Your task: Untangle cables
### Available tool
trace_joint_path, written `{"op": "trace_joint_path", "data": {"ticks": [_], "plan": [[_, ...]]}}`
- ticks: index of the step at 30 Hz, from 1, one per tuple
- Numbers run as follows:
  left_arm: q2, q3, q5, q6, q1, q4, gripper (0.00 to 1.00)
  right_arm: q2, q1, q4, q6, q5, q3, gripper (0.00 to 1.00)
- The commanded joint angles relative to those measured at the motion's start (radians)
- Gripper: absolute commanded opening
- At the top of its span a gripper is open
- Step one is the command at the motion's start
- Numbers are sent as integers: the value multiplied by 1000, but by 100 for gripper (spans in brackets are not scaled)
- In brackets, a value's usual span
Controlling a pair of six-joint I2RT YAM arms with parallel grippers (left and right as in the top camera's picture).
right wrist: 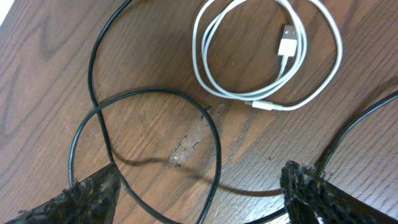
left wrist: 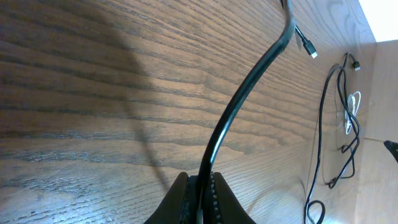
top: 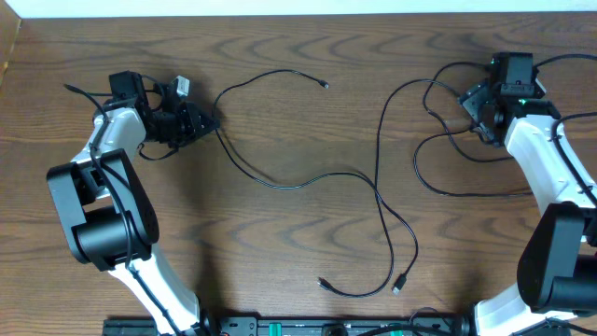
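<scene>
Figure: a dark brown wood-grain table (top: 280, 56) fills the overhead view, with a strip of white wall (top: 280, 7) along its far edge. Three cables lie on it: two black and one white. At left, the left gripper (top: 207, 121) is clamped on the first black cable (top: 280, 185). The wrist view shows the cord pinched between the closed fingers (left wrist: 177, 205) and running away from them across the grain. From this gripper one run arcs to the first plug end (top: 325, 86) on its right. The other run trails rightward to mid-table, crosses the second black cable (top: 381, 140), and finishes in the second plug end (top: 399, 286) near the front edge. The second black cable ends close by in the third plug end (top: 324, 282), and its other part runs up to loose loops around the right gripper (top: 478, 110). That gripper is spread wide and grasps nothing. A black loop lies between its fingers (right wrist: 93, 193), and the coiled white cable (right wrist: 288, 42) rests flat just beyond the fingertips.
</scene>
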Motion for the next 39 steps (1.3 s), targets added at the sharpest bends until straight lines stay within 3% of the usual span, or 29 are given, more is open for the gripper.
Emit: {"op": "trace_joint_path", "data": {"ticks": [1, 12, 18, 24, 29, 33, 39], "plan": [[8, 10, 5, 2, -1, 1, 8, 7, 13, -5, 14, -44, 1, 81], [8, 10, 5, 2, -1, 1, 9, 63, 135, 30, -1, -43, 1, 92], [8, 10, 5, 2, -1, 1, 9, 195, 244, 136, -2, -43, 1, 85], [8, 10, 5, 2, -1, 1, 9, 212, 307, 190, -234, 74, 3, 80], [8, 10, 5, 2, -1, 2, 8, 108, 312, 183, -412, 60, 3, 69], [8, 10, 5, 2, -1, 4, 9, 74, 333, 195, -419, -26, 3, 64], [8, 10, 5, 2, -1, 4, 9, 80, 399, 169, -416, -82, 3, 65]]}}
